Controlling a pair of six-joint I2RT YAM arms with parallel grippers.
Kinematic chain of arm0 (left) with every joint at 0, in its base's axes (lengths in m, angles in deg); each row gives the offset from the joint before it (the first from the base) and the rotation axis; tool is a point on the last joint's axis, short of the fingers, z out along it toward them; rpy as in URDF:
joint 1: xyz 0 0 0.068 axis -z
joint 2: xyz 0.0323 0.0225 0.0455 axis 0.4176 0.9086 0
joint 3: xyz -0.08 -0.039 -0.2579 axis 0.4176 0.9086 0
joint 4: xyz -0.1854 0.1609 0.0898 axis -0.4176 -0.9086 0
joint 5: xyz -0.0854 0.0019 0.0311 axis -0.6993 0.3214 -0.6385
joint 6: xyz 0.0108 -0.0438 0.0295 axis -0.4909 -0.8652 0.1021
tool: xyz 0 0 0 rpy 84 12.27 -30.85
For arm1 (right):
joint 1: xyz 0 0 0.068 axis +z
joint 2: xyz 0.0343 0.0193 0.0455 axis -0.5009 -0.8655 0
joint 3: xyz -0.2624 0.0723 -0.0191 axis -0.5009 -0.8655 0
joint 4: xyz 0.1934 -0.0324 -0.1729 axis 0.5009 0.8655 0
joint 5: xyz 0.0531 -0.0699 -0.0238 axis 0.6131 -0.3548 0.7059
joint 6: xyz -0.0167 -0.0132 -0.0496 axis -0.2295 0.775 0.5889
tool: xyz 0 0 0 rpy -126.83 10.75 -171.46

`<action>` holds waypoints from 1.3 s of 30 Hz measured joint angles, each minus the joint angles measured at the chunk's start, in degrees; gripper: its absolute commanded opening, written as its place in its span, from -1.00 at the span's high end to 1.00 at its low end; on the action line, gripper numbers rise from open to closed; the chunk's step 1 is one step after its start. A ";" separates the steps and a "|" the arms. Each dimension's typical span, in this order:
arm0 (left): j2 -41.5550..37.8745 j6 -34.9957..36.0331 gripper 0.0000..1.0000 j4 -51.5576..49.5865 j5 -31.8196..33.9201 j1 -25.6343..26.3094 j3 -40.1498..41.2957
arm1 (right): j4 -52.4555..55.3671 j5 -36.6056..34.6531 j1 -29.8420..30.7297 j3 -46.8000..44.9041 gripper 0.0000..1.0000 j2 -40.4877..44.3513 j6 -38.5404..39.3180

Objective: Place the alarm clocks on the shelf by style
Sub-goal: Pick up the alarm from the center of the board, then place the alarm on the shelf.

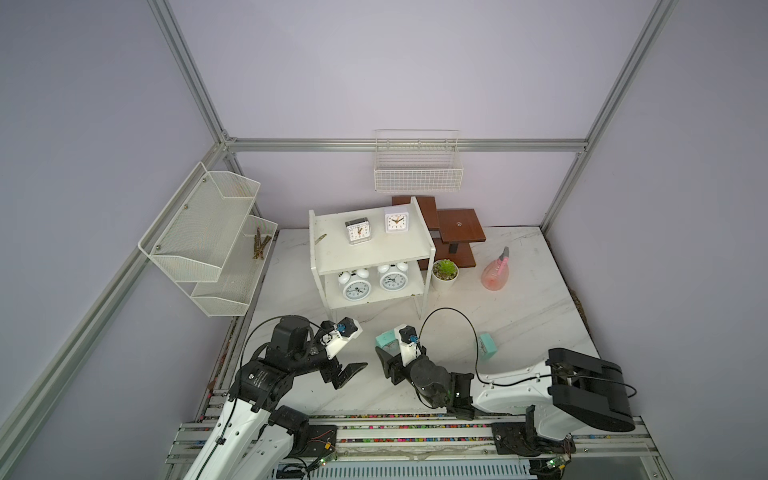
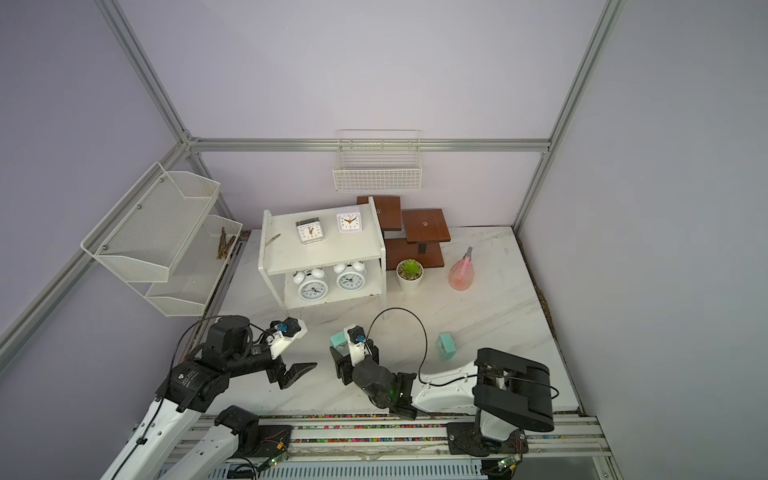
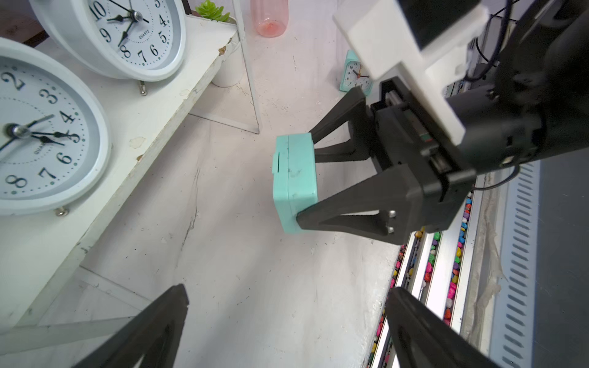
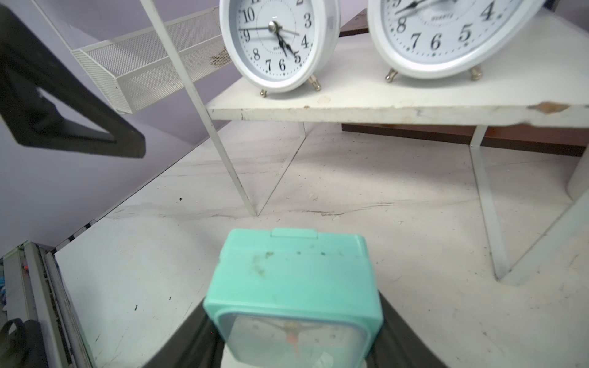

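The right gripper [image 3: 304, 178] pinches a mint-green square alarm clock [image 3: 294, 165] by its two sides, low in the centre of both top views, just in front of the white shelf [image 1: 332, 253]. The clock's casing is smudged, with a flat button on top and a white face turned toward the wrist. The left gripper [image 3: 287, 296] is spread wide with nothing between its fingers. A second mint-green clock [image 1: 487, 346] stands on the tabletop, right of centre. Two twin-bell clocks [image 1: 356, 286] sit on the lower board.
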 measured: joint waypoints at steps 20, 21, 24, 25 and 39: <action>-0.28 -0.46 -1.00 0.70 1.01 0.00 0.00 | 50.73 -4.90 -0.57 38.69 -0.12 10.75 -2.93; -0.28 -0.46 -1.00 0.70 1.01 0.00 0.00 | 52.06 -5.22 -0.57 40.96 -0.12 9.97 -2.71; -0.28 -0.46 -1.00 0.68 0.98 0.00 0.00 | 55.28 -6.14 -0.57 47.32 -0.12 7.41 -1.70; -0.28 -0.46 -1.00 0.68 0.94 0.00 0.00 | 56.02 -6.34 -0.57 48.83 -0.12 6.73 -1.42; -1.14 -0.92 -1.00 0.57 0.87 0.00 -0.20 | 65.59 -9.01 -2.05 77.61 -0.12 -12.35 3.78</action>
